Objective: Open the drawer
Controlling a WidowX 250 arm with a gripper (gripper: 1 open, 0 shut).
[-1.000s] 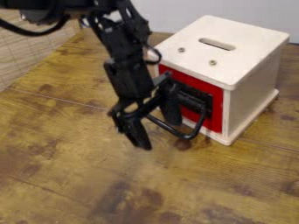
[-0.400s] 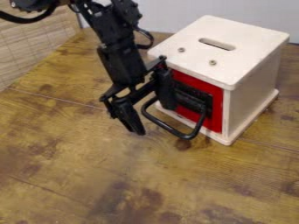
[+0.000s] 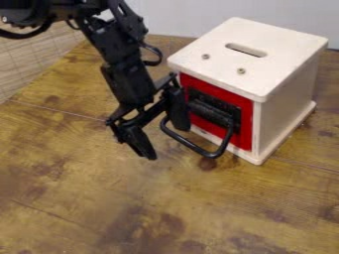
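Observation:
The drawer is a glossy red box with a black front panel, set in a cream-white cube casing; it sits closed, flush with the casing's front. Its large black loop handle lies low, reaching toward the table front. My black gripper hangs from the arm that comes in from the top left, just left of the drawer front. Its fingers are spread apart and hold nothing. One finger points down at the table and the other stands close beside the left end of the handle.
The casing has a slot on top. The worn wooden table stretches left and forward. A light woven surface borders the table at the far left.
My gripper has shifted left and slightly back, away from the middle of the handle loop, staying open. The drawer and handle look unchanged.

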